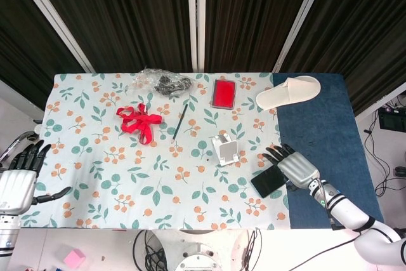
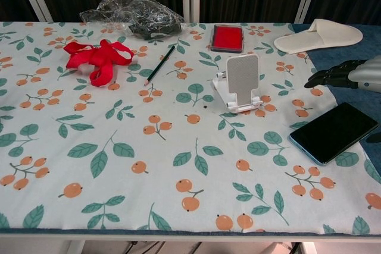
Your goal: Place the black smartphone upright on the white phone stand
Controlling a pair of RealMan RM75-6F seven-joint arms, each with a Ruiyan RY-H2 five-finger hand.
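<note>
The black smartphone [image 1: 268, 181] [image 2: 334, 131] lies flat on the floral cloth, at the border with the blue cloth. The white phone stand [image 1: 226, 149] [image 2: 239, 83] stands upright and empty to the left of it. My right hand [image 1: 293, 164] [image 2: 348, 75] hovers above the phone's far end, fingers spread and holding nothing. My left hand [image 1: 18, 179] stays off the table's left edge, fingers apart and empty.
A red ribbon [image 1: 139, 122], a pencil [image 1: 179, 123], a crumpled plastic bag [image 1: 158, 82], a red case [image 1: 223, 93] and a white slipper [image 1: 288, 91] lie toward the back. The blue cloth [image 1: 317, 131] covers the table's right part.
</note>
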